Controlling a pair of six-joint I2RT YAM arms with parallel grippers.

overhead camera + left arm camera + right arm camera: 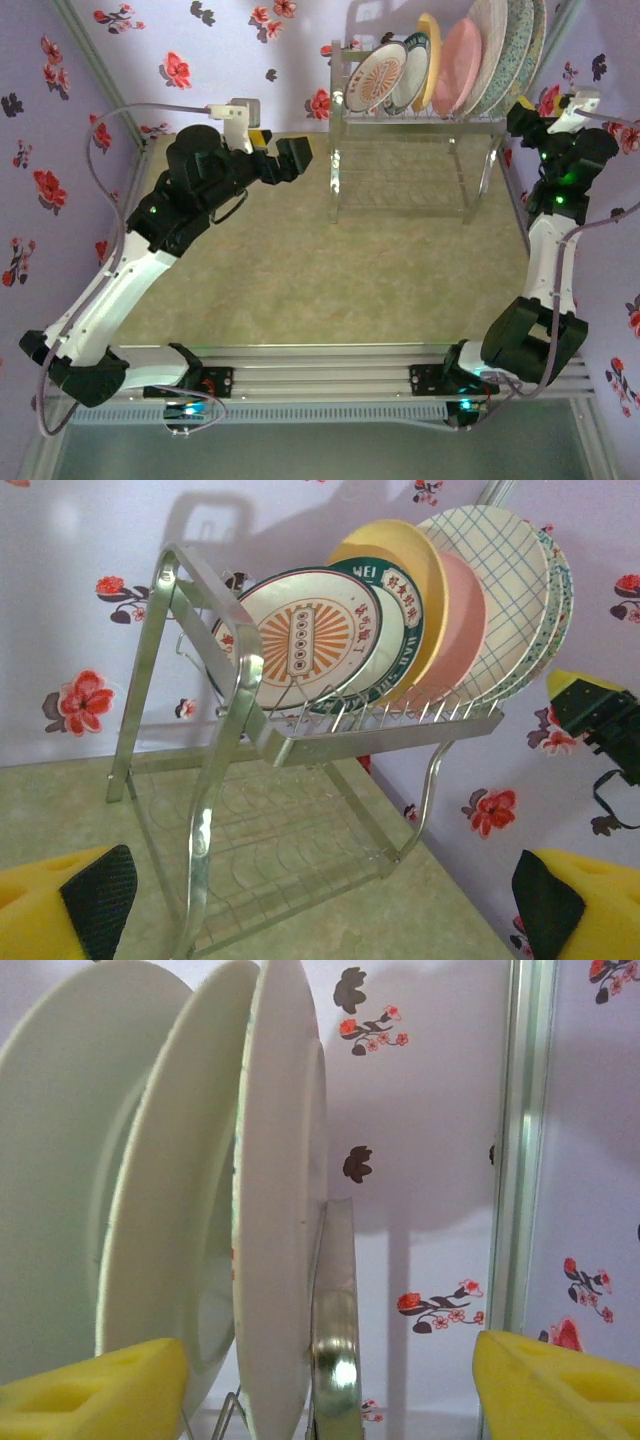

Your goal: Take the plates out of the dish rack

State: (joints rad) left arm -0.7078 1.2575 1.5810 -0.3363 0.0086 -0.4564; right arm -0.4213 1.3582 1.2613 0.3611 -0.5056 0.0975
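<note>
A green table (300, 270) is enclosed by lilac floral walls (200, 40); at its far right corner the dish rack (415, 125) is stood, the plates (455, 70) upright in its top tier. The left gripper (288, 160) is held wide open, well apart from the rack. The right gripper (522, 115) is spread open at the rack's right end, the end plate (275, 1210) framed between its yellow fingers (95, 1390). Only that rim should be pinched, the rack's end bar (335, 1310) left outside, and the plate lifted straight up.

The dish rack (420, 120) stands far right on the mottled green table (300, 280).
</note>
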